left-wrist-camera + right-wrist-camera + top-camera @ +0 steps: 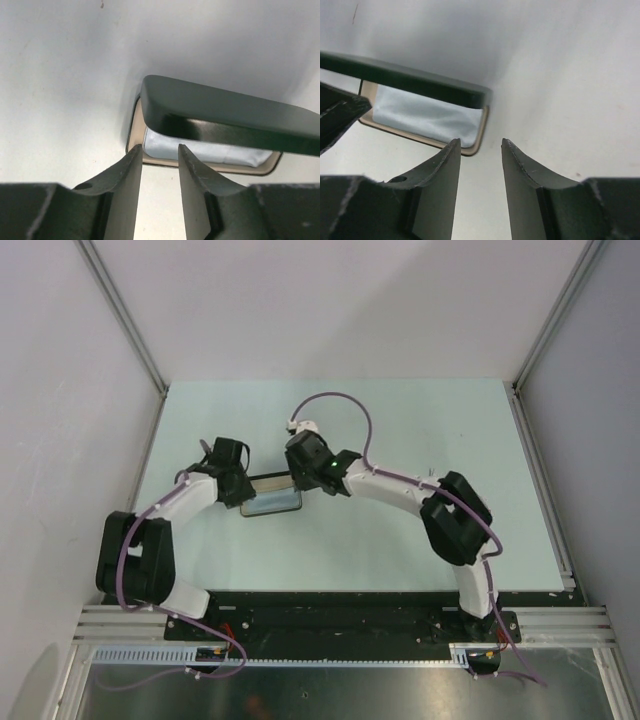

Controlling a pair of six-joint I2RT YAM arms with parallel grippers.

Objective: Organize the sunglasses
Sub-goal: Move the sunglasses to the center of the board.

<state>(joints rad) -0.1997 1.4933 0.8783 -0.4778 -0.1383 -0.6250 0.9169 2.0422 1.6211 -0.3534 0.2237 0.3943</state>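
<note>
A black oblong case (272, 500) lies on the table between both arms. Its lid (225, 112) stands partly raised over the tan-lined base (150, 160). A pale blue cloth (200, 150) fills the inside and shows again in the right wrist view as the cloth (420, 115) under the lid (410, 80). The sunglasses are hidden. My left gripper (160, 150) is open at the case's left end, empty, tips just short of the rim. My right gripper (480, 142) is open and empty at the right end corner (481, 134).
The pale table (420, 420) is bordered by white walls and aluminium rails (540, 480). Part of the left gripper's body (340, 115) shows at the left edge of the right wrist view, close to the case.
</note>
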